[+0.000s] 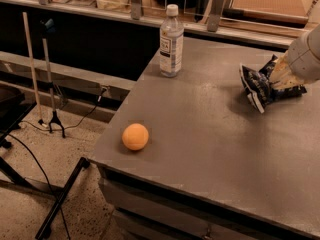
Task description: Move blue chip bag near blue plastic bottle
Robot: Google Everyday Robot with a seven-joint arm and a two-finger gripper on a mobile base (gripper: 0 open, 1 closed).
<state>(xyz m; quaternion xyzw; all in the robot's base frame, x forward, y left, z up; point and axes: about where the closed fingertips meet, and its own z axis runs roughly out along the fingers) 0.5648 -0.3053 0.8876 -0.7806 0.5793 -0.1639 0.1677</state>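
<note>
**Gripping the bag to carry it toward the bottle.** The grey table (210, 149) bears everything shown. The gripper (278, 79) sits over its far right part, at the end of a pale arm (306, 54) entering from the right edge. We read its fingers as closed narrowly on the right half of the blue chip bag (256, 86). The bag juts out to the gripper's left, crumpled, and we cannot tell whether its lower edge touches the tabletop or hangs just above it. The blue plastic bottle (171, 41) stands upright well to the gripper's left and somewhat farther back. An orange ball (135, 136) lies farther left again and nearer us, by the front edge.

We judge the step in hand to be the grasp. The carry to follow goes well if we keep the bag low, travel leftward, and stop just beside the bottle without knocking it over. The bottle is capped, and we cannot tell whether it holds liquid. The bag's contents are hidden.
</note>
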